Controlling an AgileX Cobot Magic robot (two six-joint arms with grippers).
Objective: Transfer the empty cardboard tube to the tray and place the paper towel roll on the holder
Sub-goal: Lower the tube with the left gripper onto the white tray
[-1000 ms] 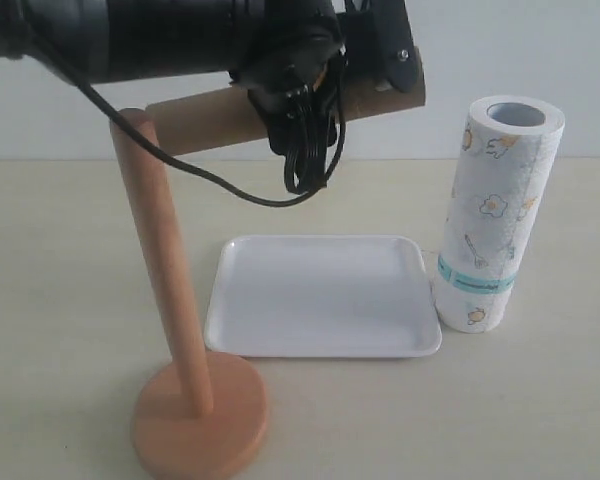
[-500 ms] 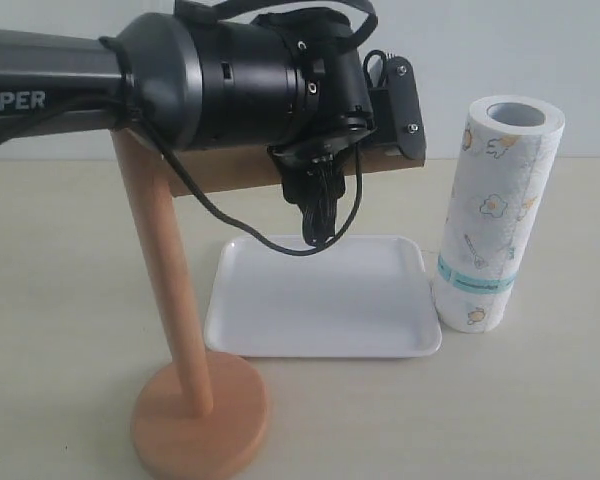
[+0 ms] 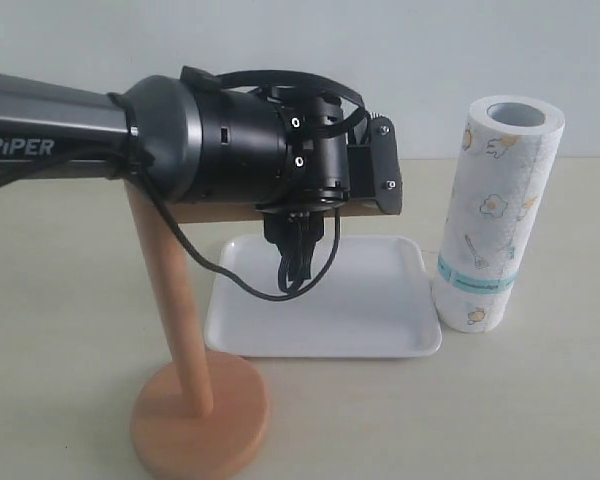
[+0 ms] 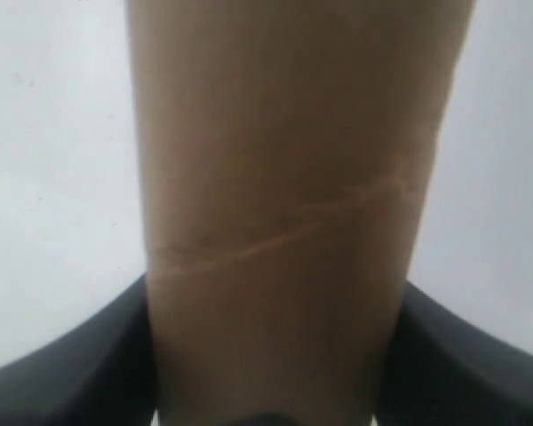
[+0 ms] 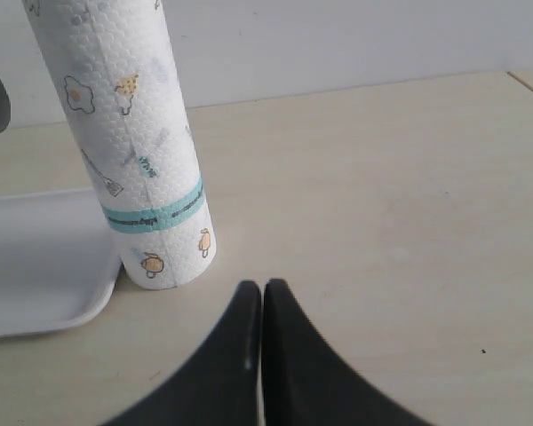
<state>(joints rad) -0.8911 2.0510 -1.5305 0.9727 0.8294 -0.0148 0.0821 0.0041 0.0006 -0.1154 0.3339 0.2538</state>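
Wrist views show left end effector (image 4: 271,373) gripping tube (image 4: 284,177), right end effector (image 5: 262,297) closed.

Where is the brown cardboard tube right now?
Exterior view, left of centre: the plain brown cardboard tube is held level in the left arm's fingers, above the white plastic tray, one end by the wooden holder's post.

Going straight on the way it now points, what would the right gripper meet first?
Probably the bare beige tabletop. The shut right gripper aims just past the white printed paper towel roll, which stands beside that line. Depth is unclear, so it might brush the roll.
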